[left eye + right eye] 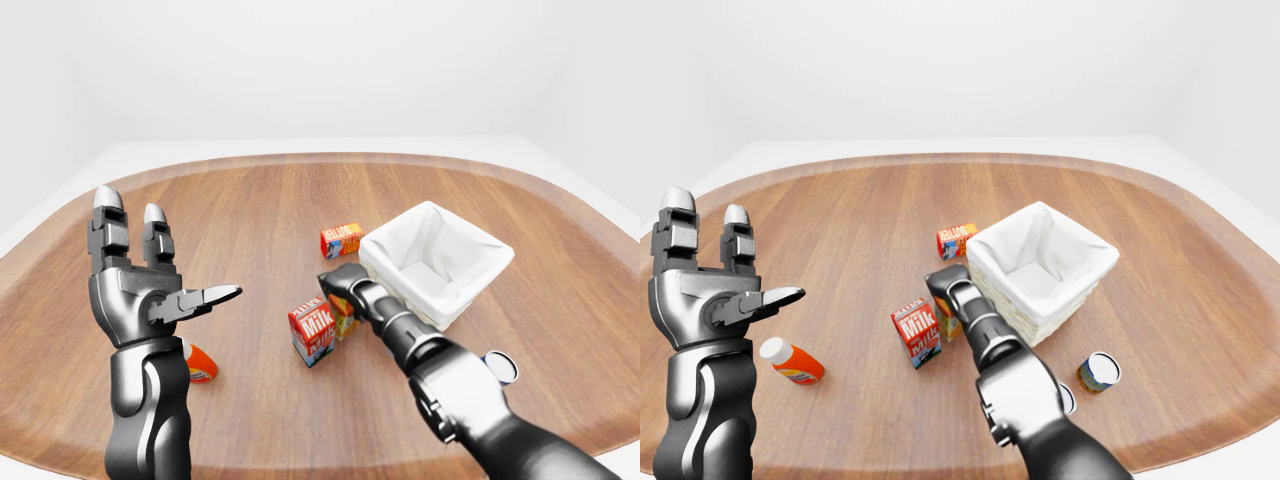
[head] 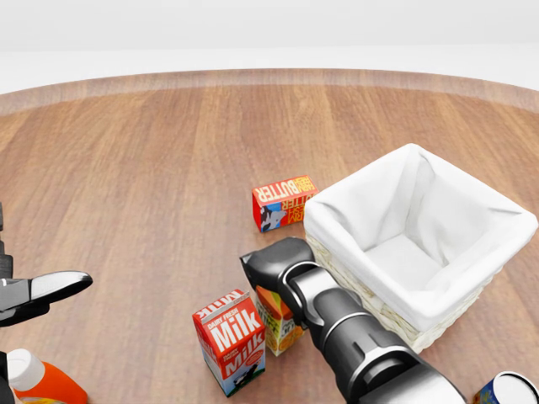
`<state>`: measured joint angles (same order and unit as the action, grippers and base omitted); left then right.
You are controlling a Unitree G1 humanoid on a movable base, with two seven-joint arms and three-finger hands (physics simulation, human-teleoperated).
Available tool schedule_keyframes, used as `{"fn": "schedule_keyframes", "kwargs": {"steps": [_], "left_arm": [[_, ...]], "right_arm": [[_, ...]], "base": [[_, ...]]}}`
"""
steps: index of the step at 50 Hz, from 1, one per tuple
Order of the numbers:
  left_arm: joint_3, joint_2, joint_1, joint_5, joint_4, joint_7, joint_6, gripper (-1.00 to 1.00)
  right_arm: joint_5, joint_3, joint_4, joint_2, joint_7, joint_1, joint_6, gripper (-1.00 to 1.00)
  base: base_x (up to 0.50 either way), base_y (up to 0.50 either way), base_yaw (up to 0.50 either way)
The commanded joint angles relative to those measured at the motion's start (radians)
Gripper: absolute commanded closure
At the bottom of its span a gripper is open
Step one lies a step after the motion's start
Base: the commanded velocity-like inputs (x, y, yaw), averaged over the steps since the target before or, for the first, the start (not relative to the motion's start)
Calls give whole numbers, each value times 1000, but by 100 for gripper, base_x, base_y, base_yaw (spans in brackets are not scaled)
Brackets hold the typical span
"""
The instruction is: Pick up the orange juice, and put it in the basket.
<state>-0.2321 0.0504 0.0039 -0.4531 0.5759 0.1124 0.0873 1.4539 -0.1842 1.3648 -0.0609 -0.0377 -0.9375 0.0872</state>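
Note:
The orange juice, a small orange carton (image 2: 281, 328), stands between the milk carton and the white-lined wicker basket (image 2: 396, 202). My right hand (image 2: 271, 261) reaches in from the bottom right and sits right at the top of the carton, its back turned to the cameras. Its fingers are hidden, so I cannot tell whether they grip the carton. My left hand (image 1: 170, 250) is raised at the left, fingers spread and empty, well apart from the carton.
A red milk carton (image 2: 232, 341) stands just left of the juice. A red butter box (image 2: 282, 202) lies above it. An orange bottle with a white cap (image 1: 792, 362) lies under my left arm. A can (image 1: 1100, 370) stands below the basket on the round wooden table (image 1: 250, 200).

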Motion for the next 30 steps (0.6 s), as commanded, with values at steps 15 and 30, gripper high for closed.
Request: {"fn": "schedule_keyframes", "kwargs": {"steps": [15, 30], "left_arm": [[-1, 0, 0, 0, 0, 0, 0, -100], [-1, 0, 0, 0, 0, 0, 0, -100]], "right_arm": [[-1, 8, -29, 12, 8, -35, 0, 100], [-15, 8, -44, 17, -29, -69, 0, 100]], "base": [[0, 0, 0], [0, 0, 0]]}}
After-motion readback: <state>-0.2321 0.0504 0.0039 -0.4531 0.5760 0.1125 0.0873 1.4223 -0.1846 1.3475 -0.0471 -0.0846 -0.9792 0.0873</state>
